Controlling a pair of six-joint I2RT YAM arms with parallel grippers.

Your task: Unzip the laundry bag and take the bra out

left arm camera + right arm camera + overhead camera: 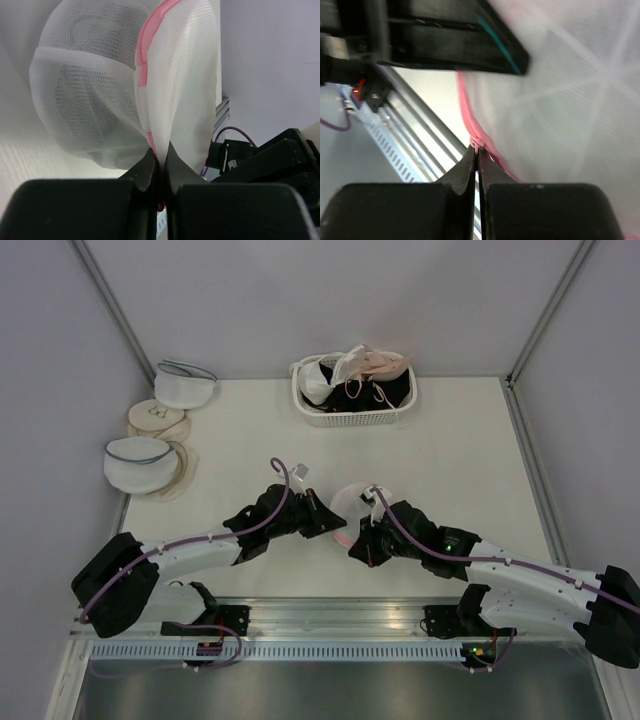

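Since my left gripper (pixel 160 167) clamps the pink trim (pixel 149 37) of the laundry bag (pixel 190 75) between the arms and my right gripper (pixel 476 156) pinches its zipper pull (pixel 476 144), I'm at unzipping; next, draw that pull around the rim

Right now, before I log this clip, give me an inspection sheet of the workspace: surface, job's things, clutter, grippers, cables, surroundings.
Surface: white table, matte, no spills seen.
Job's things: round white mesh laundry bag with pink zipper trim sits between the two grippers. No dark shape shows through the mesh.
Clutter: white plastic basket of white, pink and black garments at the far edge. Two white mesh bags with blue-grey trim and beige round pads at far left.
Grippers: left gripper has its jaws shut on the bag's pink trim. Right gripper has its jaws shut on the zipper pull.
Cables: purple cable runs along each arm.
Surroundings: pale grey walls; metal rail at the near edge.
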